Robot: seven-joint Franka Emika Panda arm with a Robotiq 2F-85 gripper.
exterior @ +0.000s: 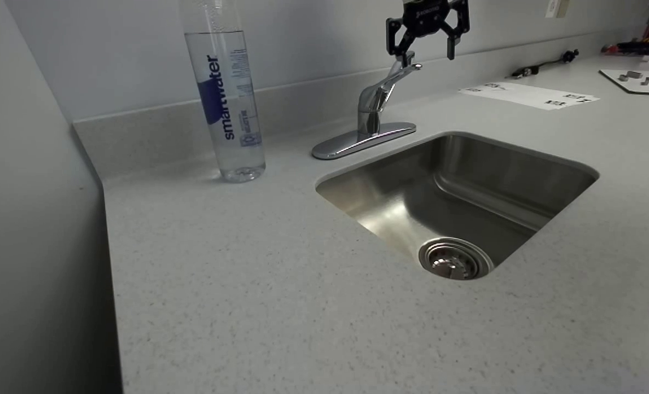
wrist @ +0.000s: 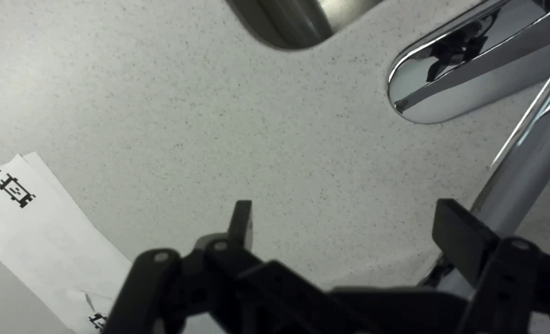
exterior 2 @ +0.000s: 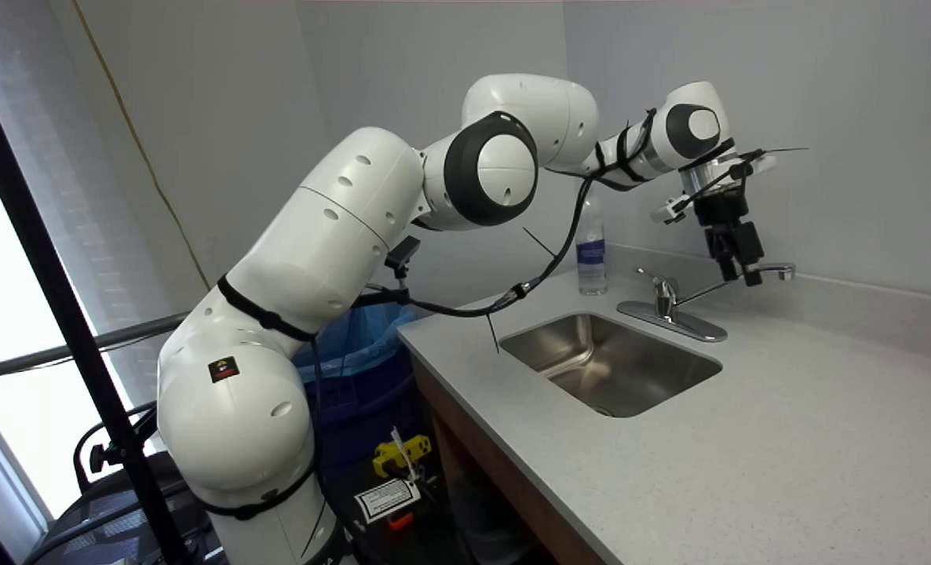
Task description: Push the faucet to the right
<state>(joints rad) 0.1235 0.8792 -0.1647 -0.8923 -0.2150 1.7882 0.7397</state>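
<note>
Both exterior views: speckled counter [exterior: 237, 284], faucet [exterior: 369, 117] beside 1 sink [exterior: 467, 210], grey walls [exterior 2: 426, 55].

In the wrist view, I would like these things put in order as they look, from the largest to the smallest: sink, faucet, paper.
Largest: faucet
Next: paper
Smallest: sink, only a corner showing
All three are cut off by the picture's edges, so this ranks only their visible parts.
</note>
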